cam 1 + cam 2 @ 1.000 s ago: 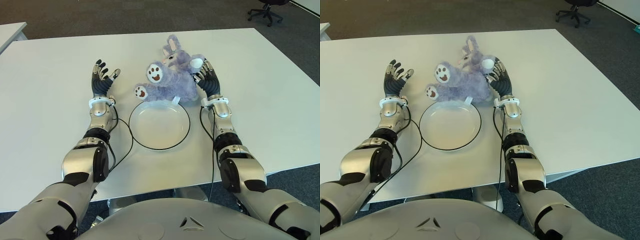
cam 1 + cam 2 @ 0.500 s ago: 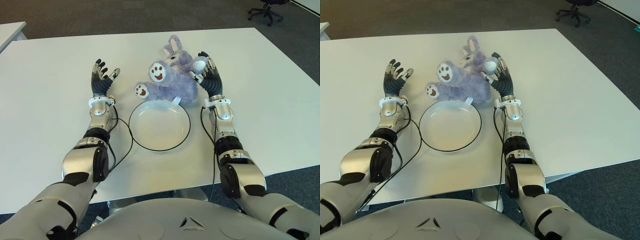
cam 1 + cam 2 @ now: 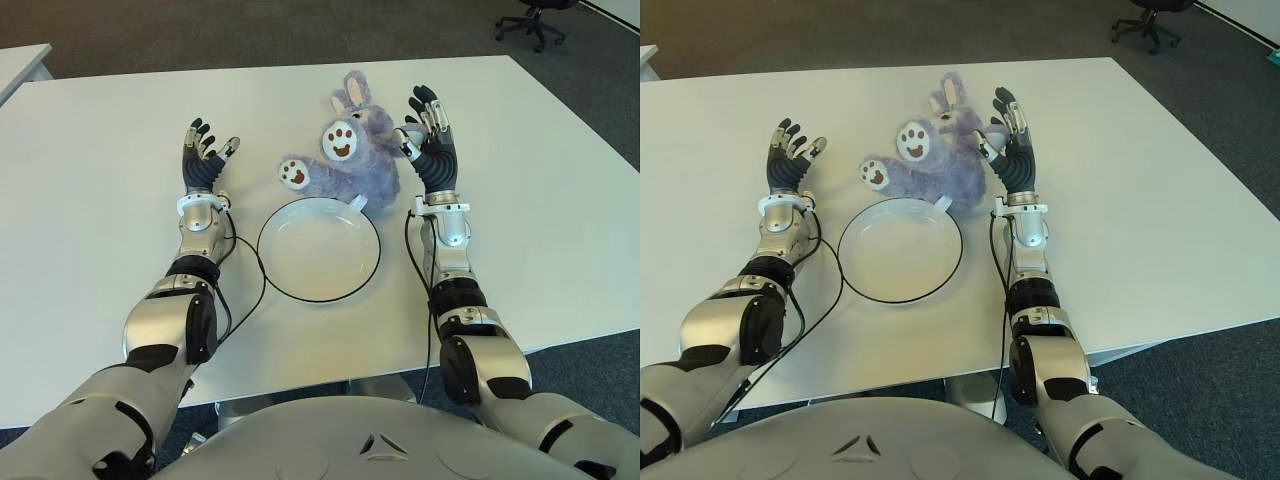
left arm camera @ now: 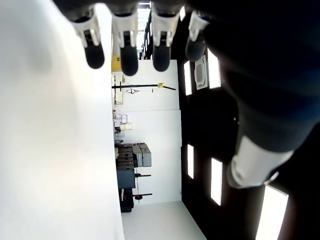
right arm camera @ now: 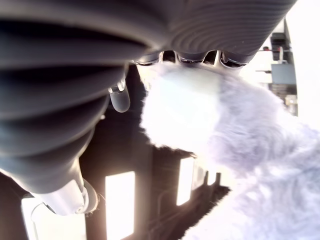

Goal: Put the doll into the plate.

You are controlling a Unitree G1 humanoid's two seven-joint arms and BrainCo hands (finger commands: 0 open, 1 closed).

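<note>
— What sits on the white desk (image 3: 90,200), biggest thing first?
— The purple plush doll (image 3: 352,160), a rabbit lying on its back with two white paw soles turned up. It lies just beside the right hand (image 3: 432,150), on that hand's inner side, well across from the left hand (image 3: 205,160).

— And the plate (image 3: 319,249)?
— White with a dark rim, nothing in it. It lies nearer the robot than both hands, between the two forearms. The doll is outside it; a small white tag on the doll reaches the plate's far rim.

— Any writing on that tag?
— Too small to read.

— Hands?
— The right hand stands upright, fingers spread wide; its wrist view shows plush (image 5: 225,130) pressed close at the fingers, and the doll's arm is held between thumb and fingers. The left hand is also raised, fingers spread, holding nothing.
</note>
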